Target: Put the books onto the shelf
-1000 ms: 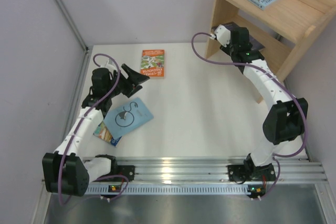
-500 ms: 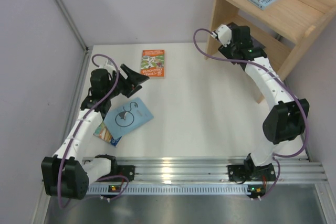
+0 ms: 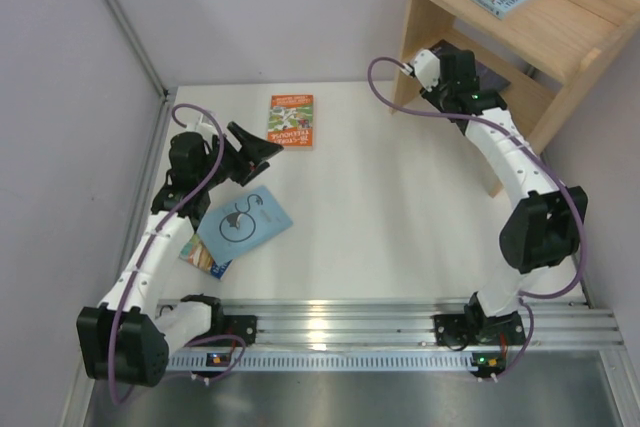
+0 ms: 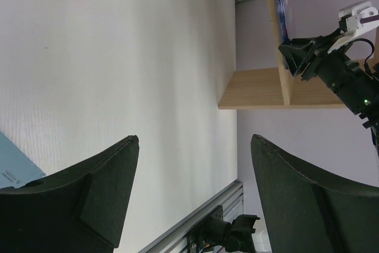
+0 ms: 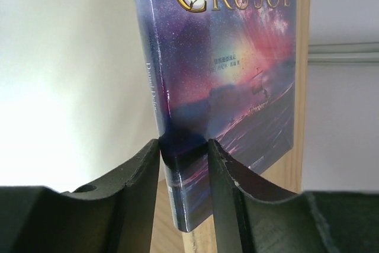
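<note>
Soft, even light all round; your overhead view is sharp.
Your white table carries only faint, soft-edged shadows. In the right wrist view the background left of the dark purple galaxy book is blown out, and the right fingers look soft, perhaps out of focus. In the left wrist view the left fingers go almost black.

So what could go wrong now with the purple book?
The right fingers pinch the purple book only near one corner, so it might swing or slip out. It also sits very close to the shelf board, so it could bump there and twist.
</note>
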{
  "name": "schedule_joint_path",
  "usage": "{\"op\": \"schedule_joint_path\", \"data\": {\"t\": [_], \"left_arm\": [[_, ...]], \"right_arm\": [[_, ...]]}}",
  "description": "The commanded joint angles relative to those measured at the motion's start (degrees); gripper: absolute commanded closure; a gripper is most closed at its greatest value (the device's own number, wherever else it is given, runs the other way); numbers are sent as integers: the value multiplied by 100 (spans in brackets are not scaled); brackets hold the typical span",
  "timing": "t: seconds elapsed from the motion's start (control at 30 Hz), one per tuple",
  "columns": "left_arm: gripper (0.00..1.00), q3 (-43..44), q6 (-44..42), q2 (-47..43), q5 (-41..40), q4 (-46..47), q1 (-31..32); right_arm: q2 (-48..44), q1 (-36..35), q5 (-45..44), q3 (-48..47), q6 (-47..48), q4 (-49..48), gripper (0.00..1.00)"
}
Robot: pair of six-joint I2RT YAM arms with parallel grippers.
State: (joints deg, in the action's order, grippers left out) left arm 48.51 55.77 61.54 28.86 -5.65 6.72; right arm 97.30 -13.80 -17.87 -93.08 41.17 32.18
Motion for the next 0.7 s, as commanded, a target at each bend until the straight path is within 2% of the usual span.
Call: {"op": "schedule_joint_path", "data": {"t": [0.0, 0.67], "left_arm": [[19, -35, -66, -98, -47, 187, -4], [19, 53, -92, 104, -65, 293, -4]], "right_arm": [[158, 62, -147, -237, 242, -669, 63], [554, 88, -190, -97, 893, -1434, 71]]}}
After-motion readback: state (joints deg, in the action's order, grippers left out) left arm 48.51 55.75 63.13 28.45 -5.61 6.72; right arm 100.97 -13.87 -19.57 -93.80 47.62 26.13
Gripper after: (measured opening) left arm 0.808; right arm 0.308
